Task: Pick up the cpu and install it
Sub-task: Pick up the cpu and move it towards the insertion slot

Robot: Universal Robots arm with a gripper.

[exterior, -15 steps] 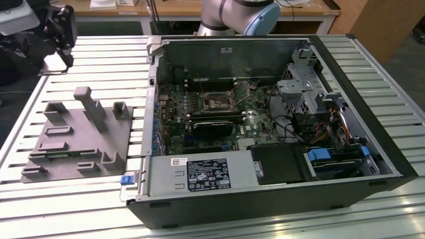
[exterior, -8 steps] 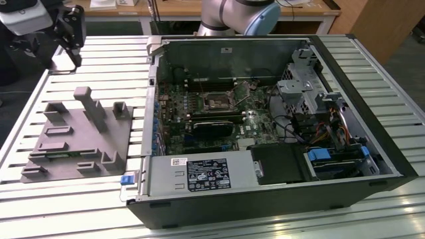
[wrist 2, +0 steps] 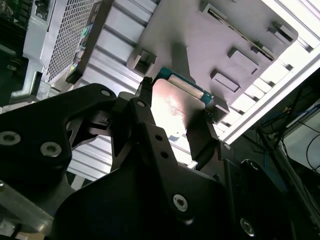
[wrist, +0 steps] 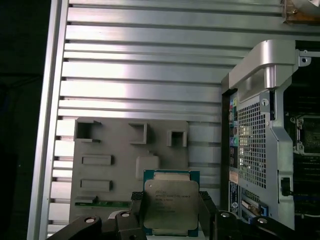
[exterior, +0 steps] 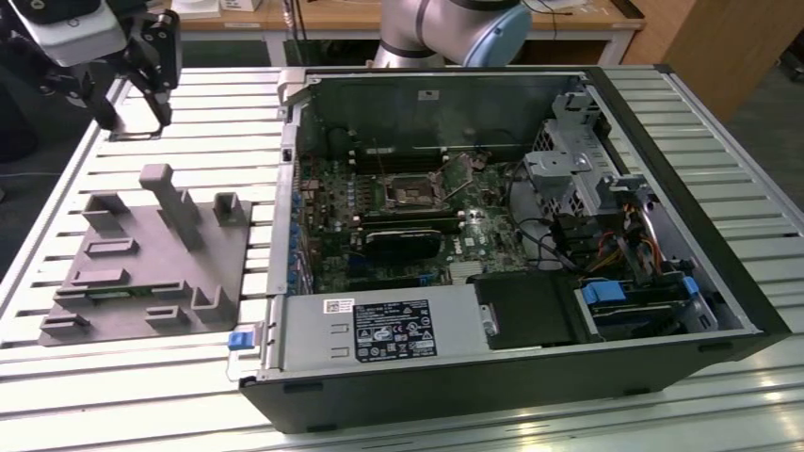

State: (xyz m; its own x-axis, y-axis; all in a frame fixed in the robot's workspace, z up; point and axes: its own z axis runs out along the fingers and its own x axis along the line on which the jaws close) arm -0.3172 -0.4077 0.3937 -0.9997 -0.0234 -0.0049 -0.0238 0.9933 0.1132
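step in hand: carrying. the pincer (exterior: 132, 118) is pinched on the cpu (wrist: 170, 205), one finger on each of two opposite edges, with the dull metal top facing the first wrist view. in the second wrist view the cpu (wrist 2: 175, 107) sits between the two black fingers (wrist 2: 202, 137) with its green edge just past their tips.

where: the chip is in the pincer, off every surface. the grey fixture (wrist: 125, 165) lies beneath the pincer, apart from it, on the slatted table (wrist: 150, 75). no chip can be made out on the fixture itself.

judgement: the pick-up looks done; the install is not yet begun. the socket (exterior: 411, 193) inside the open computer case (exterior: 503, 377) is well apart from the pincer, toward the exterior view's right, past the case wall.

what the install calls for (judgement): a crossing over the case wall with the chip kept flat, its corners squared to the socket frame, and a gentle level descent. whether the socket frame stands open cannot be told.
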